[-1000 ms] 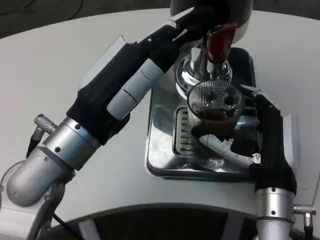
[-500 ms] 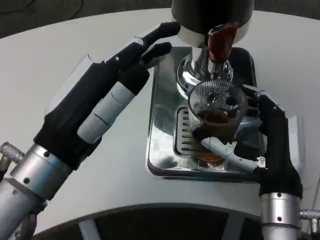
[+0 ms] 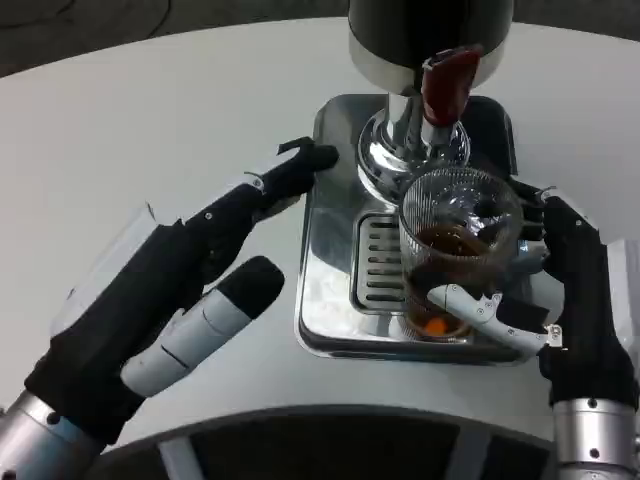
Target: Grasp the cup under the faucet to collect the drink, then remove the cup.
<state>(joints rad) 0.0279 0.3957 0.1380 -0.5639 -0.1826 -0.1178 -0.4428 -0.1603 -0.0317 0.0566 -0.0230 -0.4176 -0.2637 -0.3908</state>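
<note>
A ribbed clear glass cup (image 3: 455, 250), part full of brown drink, is held above the steel drip tray (image 3: 335, 260) just in front of the dispenser's faucet with its red lever (image 3: 447, 85). My right hand (image 3: 560, 300) grips the cup from the right, its thumb wrapped across the cup's lower front. My left hand (image 3: 190, 280) hovers over the table left of the tray, fingers spread and holding nothing, fingertips near the tray's left edge.
The black and chrome dispenser body (image 3: 425, 40) rises behind the tray. The slotted grate (image 3: 380, 260) lies beside the cup. The round white table (image 3: 150, 130) curves to its front edge just below the tray.
My left hand has drawn back from the dispenser's lever, down and to the left, away from the machine. The cup in my right hand has shifted slightly forward and right from under the faucet.
</note>
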